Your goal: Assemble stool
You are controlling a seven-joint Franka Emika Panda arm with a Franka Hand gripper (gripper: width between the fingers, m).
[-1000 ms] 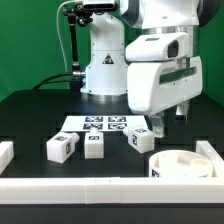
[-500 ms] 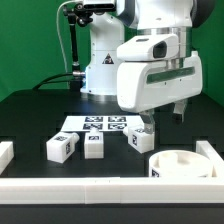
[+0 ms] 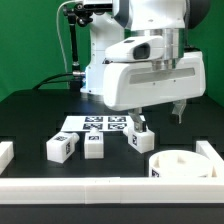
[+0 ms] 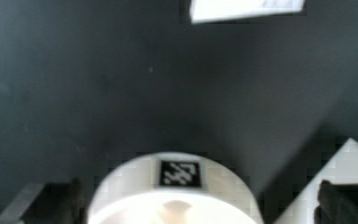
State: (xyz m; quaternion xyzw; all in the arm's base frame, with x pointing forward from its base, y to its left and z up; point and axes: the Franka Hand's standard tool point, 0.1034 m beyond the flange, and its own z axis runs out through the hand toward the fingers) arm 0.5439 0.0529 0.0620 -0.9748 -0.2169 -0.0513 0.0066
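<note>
Exterior view: I found nothing joined yet; three legs [image 3: 94,146] lay loose near the seat [image 3: 180,165], fingers [image 3: 180,112] spread, gripping nothing.

On the table [image 3: 30,115] the marker board [image 3: 100,124] lies centrally. Before it, from the exterior view's left to its right, stand 3 in a row: first leg [image 3: 60,147], second leg [image 3: 94,146], third leg [image 3: 141,141]. The seat [image 3: 180,165] lies further right, behind the front rail [image 3: 90,188].

Glossy white arm [image 3: 150,80] with a black cable [image 3: 75,45].
</note>
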